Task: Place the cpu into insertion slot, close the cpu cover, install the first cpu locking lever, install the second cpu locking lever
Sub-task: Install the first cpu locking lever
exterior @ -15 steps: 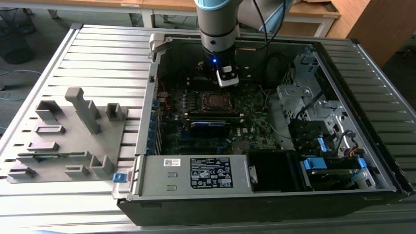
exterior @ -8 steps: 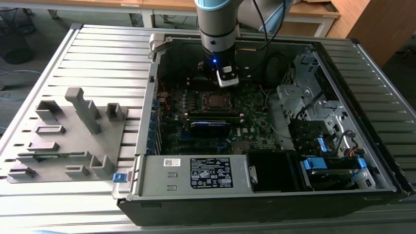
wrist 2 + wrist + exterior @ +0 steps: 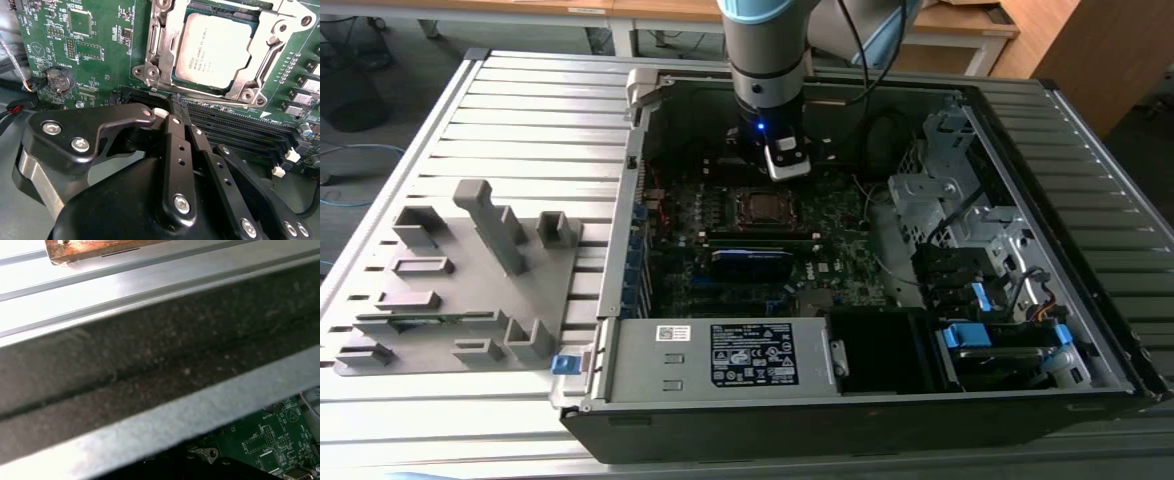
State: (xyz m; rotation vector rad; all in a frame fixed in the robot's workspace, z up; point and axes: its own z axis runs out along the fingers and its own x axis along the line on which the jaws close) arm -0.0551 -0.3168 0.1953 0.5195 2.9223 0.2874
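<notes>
The cpu lies flat in the insertion slot on the green board, its silvery face up. The cpu cover, a silvery frame, lies down around the chip's edges. A thin metal lever runs along the socket's edge nearest the fingers, and another slants along an adjacent side. My gripper hovers just beside the socket, over the long black memory slots, shut with nothing between its fingers. In the exterior view the gripper hangs inside the open computer case, just behind the socket.
Long black memory slots run beside the socket. A coin battery sits on the board. A memory stick stands in front of the socket. The case walls, drive bays and power supply hem the board. A grey fixture lies on the slatted table.
</notes>
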